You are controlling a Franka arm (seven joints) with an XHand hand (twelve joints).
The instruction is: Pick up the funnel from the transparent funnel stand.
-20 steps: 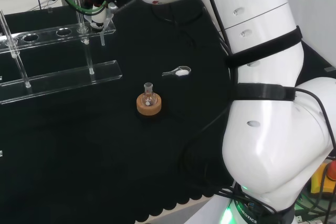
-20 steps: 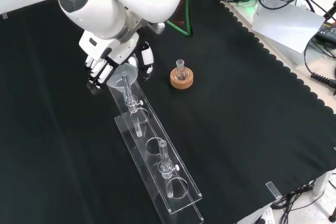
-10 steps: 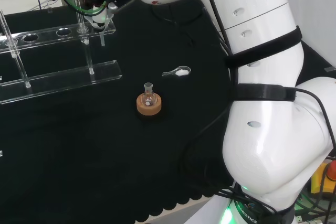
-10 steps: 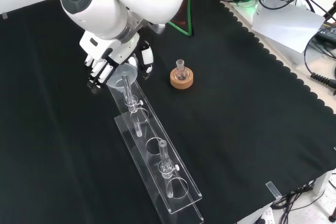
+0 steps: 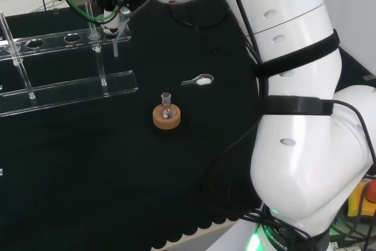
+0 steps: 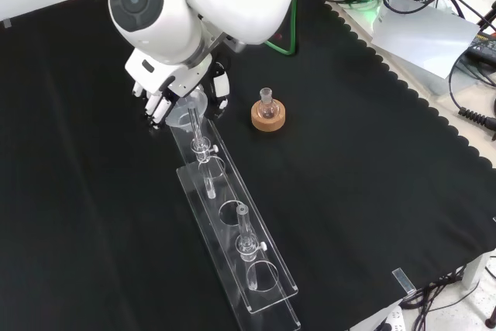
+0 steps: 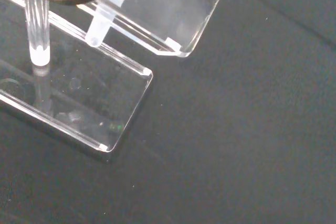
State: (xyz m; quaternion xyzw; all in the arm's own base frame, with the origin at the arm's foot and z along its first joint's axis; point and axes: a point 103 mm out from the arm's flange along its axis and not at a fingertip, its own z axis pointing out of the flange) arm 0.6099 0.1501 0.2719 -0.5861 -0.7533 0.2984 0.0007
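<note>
**Funnel gripped at the stand's end**

Black cloth, matte and finely woven with a scalloped hem, covers the surface (image 6: pixel 372 160) I work over. On it lies one transparent funnel stand (image 6: pixel 232 246), built of two long flat slabs of clear plastic: a base plate and an upper shelf pierced with round holes, with two thin clear tubes standing in them. In the head view the stand (image 5: pixel 64 83) runs along the left, its edges catching the light as pale lines.

My hand (image 6: pixel 167 87), black and white, sits at the stand's far end in the front view, with its fingers curled round the one funnel (image 6: pixel 188 110). That funnel is clear, a shallow cone on top with a narrow straight stem hanging down. In the head view its stem (image 5: pixel 115 42) hangs near the end of the upper shelf, just below my hand (image 5: pixel 111 1). From the wrist view the stem (image 7: pixel 98 29) is a frosted, rounded tube beside the shelf's corner; whether it touches the shelf I cannot tell.

One small round-bottomed glass flask (image 6: pixel 267 102) stands upright in one cork ring (image 6: pixel 268 118), thick and tan, to the right of the stand in the front view. One small white scoop (image 5: pixel 200 80) with a slim handle lies flat on the cloth near the flask in the head view.
</note>
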